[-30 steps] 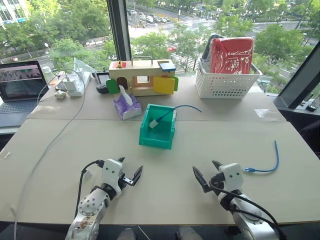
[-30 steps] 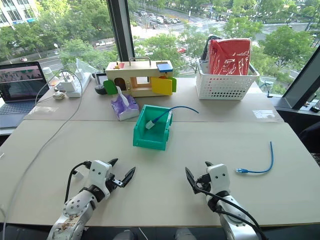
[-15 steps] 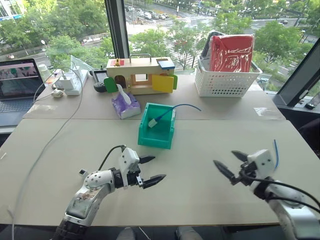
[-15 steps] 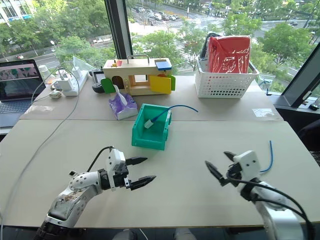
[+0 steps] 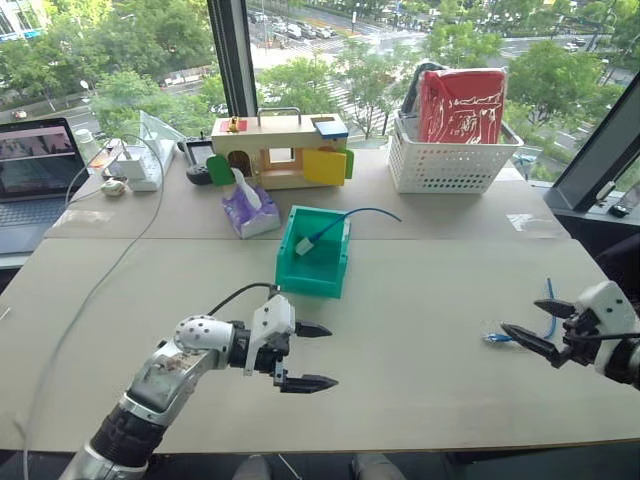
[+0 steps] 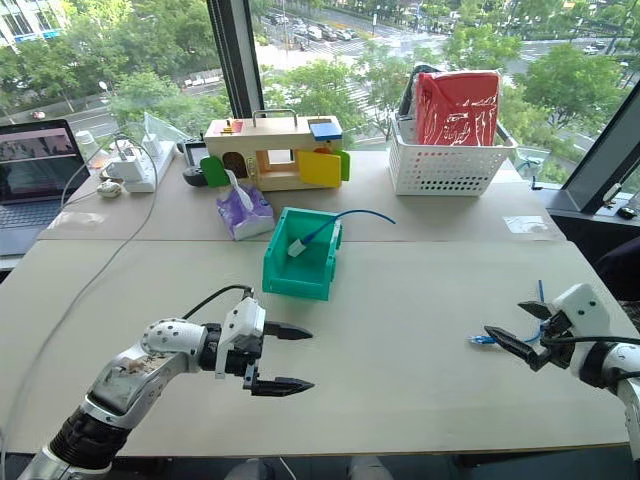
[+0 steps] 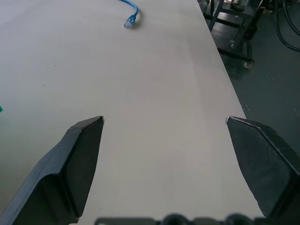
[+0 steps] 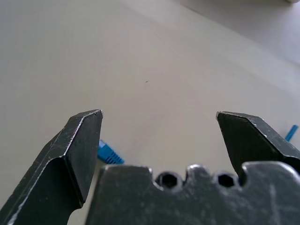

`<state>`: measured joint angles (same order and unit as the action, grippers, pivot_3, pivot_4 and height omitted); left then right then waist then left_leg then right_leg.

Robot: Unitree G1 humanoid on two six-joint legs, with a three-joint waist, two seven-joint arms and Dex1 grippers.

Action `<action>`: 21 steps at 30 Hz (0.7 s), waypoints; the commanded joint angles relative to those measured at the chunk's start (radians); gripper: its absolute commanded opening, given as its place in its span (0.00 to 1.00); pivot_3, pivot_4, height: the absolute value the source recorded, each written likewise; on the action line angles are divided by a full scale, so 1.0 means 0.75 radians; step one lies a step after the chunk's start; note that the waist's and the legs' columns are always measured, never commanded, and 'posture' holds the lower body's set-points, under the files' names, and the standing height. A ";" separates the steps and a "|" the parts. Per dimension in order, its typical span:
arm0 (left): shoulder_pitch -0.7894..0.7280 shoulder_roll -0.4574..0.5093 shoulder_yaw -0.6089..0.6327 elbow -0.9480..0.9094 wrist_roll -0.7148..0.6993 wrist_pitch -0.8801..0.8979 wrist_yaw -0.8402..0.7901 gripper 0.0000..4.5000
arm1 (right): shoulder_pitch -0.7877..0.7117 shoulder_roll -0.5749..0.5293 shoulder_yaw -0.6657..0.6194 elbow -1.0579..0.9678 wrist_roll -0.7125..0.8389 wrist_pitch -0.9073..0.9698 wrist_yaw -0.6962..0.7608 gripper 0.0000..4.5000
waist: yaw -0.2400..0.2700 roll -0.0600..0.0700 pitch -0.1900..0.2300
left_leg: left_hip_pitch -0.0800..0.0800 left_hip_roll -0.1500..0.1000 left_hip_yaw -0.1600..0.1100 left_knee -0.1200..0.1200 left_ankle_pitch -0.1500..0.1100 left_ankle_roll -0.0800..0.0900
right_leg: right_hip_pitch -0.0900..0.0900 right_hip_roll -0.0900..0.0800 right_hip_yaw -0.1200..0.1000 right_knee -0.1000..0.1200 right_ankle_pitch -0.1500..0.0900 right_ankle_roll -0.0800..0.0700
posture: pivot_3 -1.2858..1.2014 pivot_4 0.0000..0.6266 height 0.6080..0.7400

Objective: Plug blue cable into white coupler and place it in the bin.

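The blue cable lay loose on the worktop at the robot's right, just beside the right end effector. It was judged light, limp and springy, best taken just behind its clear plug. Both the right and the left end effector were spread wide, nothing held or touched.

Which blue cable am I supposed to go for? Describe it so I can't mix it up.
Start at the table and go to its right edge, just beyond the right gripper. The blue cable lies loose and flat there, one plug end pointing toward the middle. The other blue cable hangs over the rim of the bin, ending inside it in a white block.
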<state>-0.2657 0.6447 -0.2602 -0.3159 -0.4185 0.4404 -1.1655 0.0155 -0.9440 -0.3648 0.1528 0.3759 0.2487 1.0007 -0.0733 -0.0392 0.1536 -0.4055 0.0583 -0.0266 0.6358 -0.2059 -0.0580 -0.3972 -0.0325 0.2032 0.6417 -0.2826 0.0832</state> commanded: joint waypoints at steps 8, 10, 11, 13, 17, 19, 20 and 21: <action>-0.031 0.070 0.078 0.060 -0.032 -0.005 -0.060 1.00 | -0.399 -0.126 0.218 0.539 -0.170 -0.218 0.309 1.00 | -0.006 0.000 0.007 | 0.008 0.000 0.000 0.007 0.000 0.001 | 0.010 0.000 0.000 0.000 0.000 0.005 | 0.52 0.24 0.95; -0.058 0.079 0.117 0.105 -0.031 -0.010 -0.056 1.00 | -0.443 -0.123 0.241 0.600 -0.187 -0.244 0.340 1.00 | -0.006 0.001 0.008 | 0.007 0.000 0.000 0.007 0.000 0.001 | 0.010 0.000 0.000 0.000 0.000 0.005 | 0.52 0.24 0.95; -0.090 0.079 0.157 0.144 -0.038 -0.001 -0.040 1.00 | -0.458 -0.124 0.258 0.627 -0.199 -0.255 0.359 1.00 | -0.006 0.001 0.008 | 0.007 0.000 0.000 0.007 -0.001 0.001 | 0.010 0.000 0.000 -0.001 0.000 0.005 | 0.52 0.24 0.95; -0.133 0.078 0.205 0.191 -0.053 0.013 -0.023 1.00 | -0.475 -0.124 0.281 0.666 -0.219 -0.278 0.387 1.00 | -0.003 0.001 0.009 | 0.006 0.000 0.000 0.007 -0.002 0.003 | 0.010 0.000 0.000 -0.001 0.000 0.004 | 0.52 0.24 0.95; -0.244 0.031 0.289 0.208 -0.148 0.121 0.028 1.00 | -0.469 -0.117 0.306 0.731 -0.255 -0.329 0.403 1.00 | 0.004 0.002 0.010 | 0.004 0.000 -0.001 0.007 -0.002 0.004 | 0.009 0.000 -0.001 -0.002 0.003 -0.001 | 0.52 0.24 0.95; -0.275 -0.007 0.303 0.170 -0.204 0.190 0.068 1.00 | -0.455 -0.118 0.314 0.752 -0.267 -0.346 0.401 1.00 | 0.004 0.003 0.010 | 0.003 -0.002 -0.001 0.008 -0.002 0.004 | 0.009 -0.002 -0.001 -0.002 0.003 -0.001 | 0.52 0.24 0.95; -0.282 -0.023 0.302 0.150 -0.223 0.217 0.085 1.00 | -0.454 -0.117 0.316 0.765 -0.274 -0.350 0.395 1.00 | 0.003 0.003 0.010 | 0.003 -0.003 -0.001 0.008 -0.002 0.004 | 0.009 -0.004 -0.001 -0.001 0.003 0.000 | 0.52 0.24 0.95; -0.284 -0.036 0.299 0.130 -0.236 0.237 0.099 1.00 | -0.458 -0.114 0.316 0.782 -0.284 -0.361 0.383 1.00 | 0.003 0.003 0.010 | 0.003 -0.005 -0.001 0.008 -0.002 0.004 | 0.009 -0.005 -0.001 -0.001 0.003 0.000 | 0.52 0.24 0.95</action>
<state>-0.4676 0.6266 -0.0442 -0.1719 -0.5566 0.5897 -1.1091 -0.3282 -1.0161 -0.1200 0.7256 0.1734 0.0042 1.2960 -0.0710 -0.0367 0.1613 -0.4033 0.0535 -0.0275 0.6420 -0.2077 -0.0551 -0.3903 -0.0377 0.2026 0.6415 -0.2807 0.0836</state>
